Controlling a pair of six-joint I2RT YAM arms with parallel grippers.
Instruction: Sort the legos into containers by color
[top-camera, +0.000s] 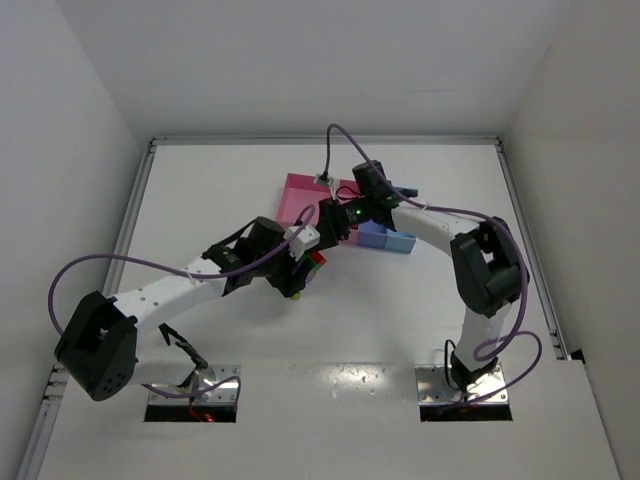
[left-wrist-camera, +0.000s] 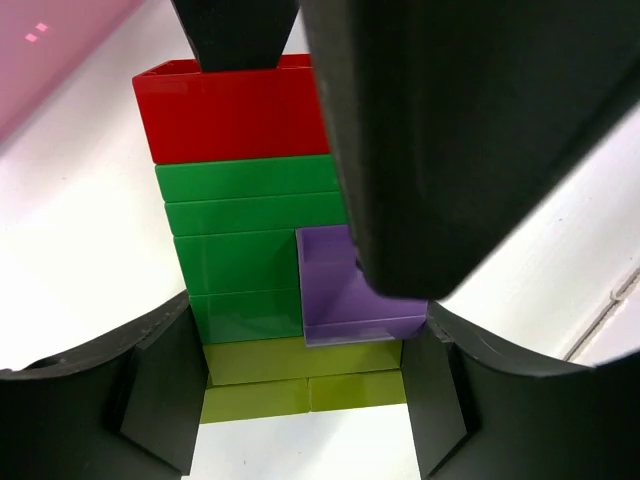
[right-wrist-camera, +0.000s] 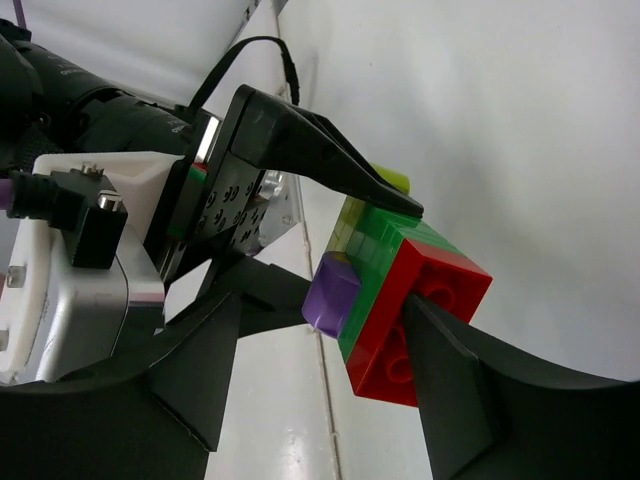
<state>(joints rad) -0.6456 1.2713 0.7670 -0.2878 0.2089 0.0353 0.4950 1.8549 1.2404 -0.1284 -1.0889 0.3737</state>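
Note:
A stack of legos (top-camera: 316, 261) hangs in the air in front of the containers. In the left wrist view it shows a red brick (left-wrist-camera: 235, 115), green bricks (left-wrist-camera: 245, 250), a purple brick (left-wrist-camera: 335, 290) and yellow-green bricks (left-wrist-camera: 300, 375). My left gripper (left-wrist-camera: 305, 385) is shut on the yellow-green end; it also shows in the top view (top-camera: 303, 270). My right gripper (right-wrist-camera: 322, 308) is open around the red end. One of its fingers (right-wrist-camera: 450, 370) touches the red brick (right-wrist-camera: 430, 290). The other stands apart from the purple brick (right-wrist-camera: 330, 295).
The row of bins lies just behind both grippers: a wide pink bin (top-camera: 298, 196), a dark blue bin (top-camera: 372, 236) and a light blue bin (top-camera: 401, 243). The narrower pink bin is mostly hidden by the right wrist. White walls enclose the table.

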